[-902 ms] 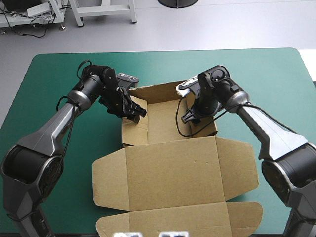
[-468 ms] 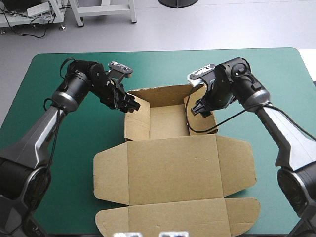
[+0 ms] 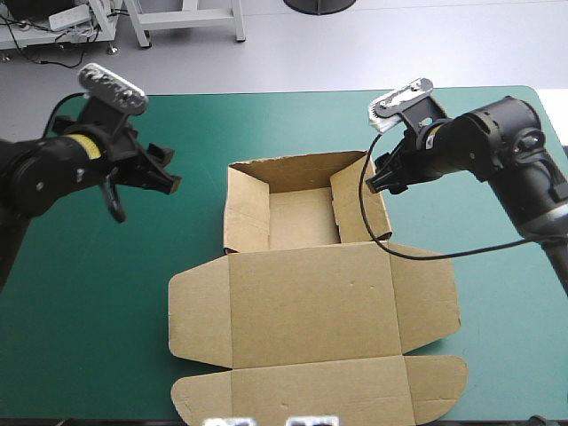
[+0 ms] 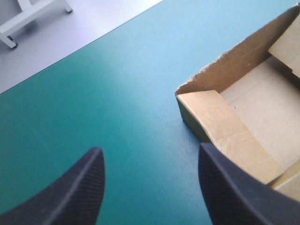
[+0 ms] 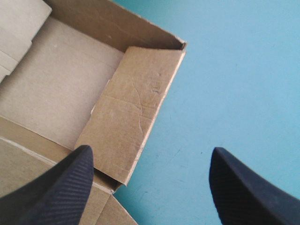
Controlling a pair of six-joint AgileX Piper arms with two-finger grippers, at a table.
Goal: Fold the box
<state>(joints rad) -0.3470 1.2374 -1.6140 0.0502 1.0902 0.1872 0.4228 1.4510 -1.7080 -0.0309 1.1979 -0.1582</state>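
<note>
Teal-green cover point(image 3: 106, 293) around the box point(image 3: 306, 302); left pincer point(image 3: 165, 175), right pincer point(image 3: 382, 177) wide beside it.

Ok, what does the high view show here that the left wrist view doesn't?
Only the high view: the whole box, its lid flat toward the near edge, and the right tool off to the box's right, touching nothing. Only the left wrist view: the left tool close up, its fingers apart with bare cover between them. Both: the box's left wall and its far left corner.
</note>
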